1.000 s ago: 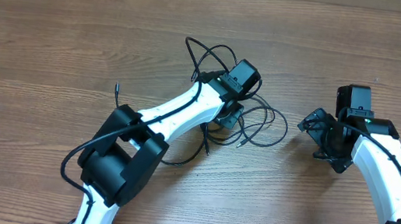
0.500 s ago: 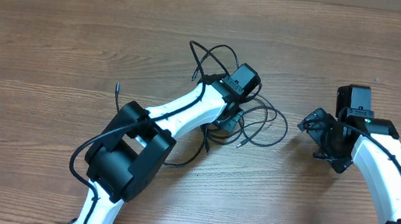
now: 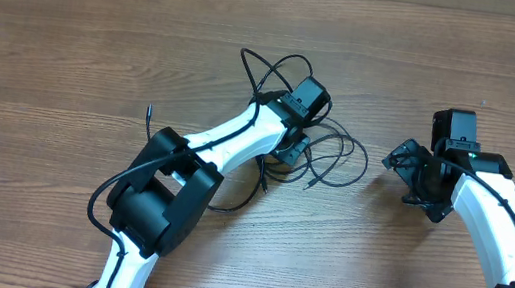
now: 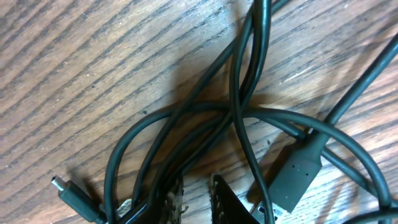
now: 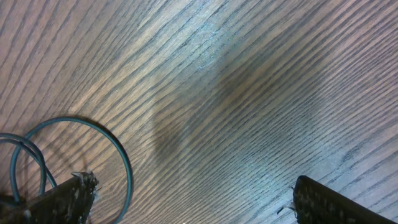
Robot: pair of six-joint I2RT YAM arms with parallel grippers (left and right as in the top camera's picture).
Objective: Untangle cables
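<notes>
The cables are thin black cords lying in a tangle of loose loops at the table's middle. One loop reaches toward the back and a loose end sticks out at the left. My left gripper is down in the tangle. In the left wrist view its fingertips stand a narrow gap apart with bare wood between them. Cords cross just ahead and to the left, and a dark plug lies at the right. My right gripper is wide open, over bare wood, with a cable loop by its left finger.
The wooden table runs to a back edge at the top of the overhead view. The left arm's black elbow joint sits low over the near-left part. The right arm comes in from the near right.
The left arm's elbow has shifted slightly to the right while its wrist stays over the tangle. The back loop has moved a little. The right arm has not moved.
</notes>
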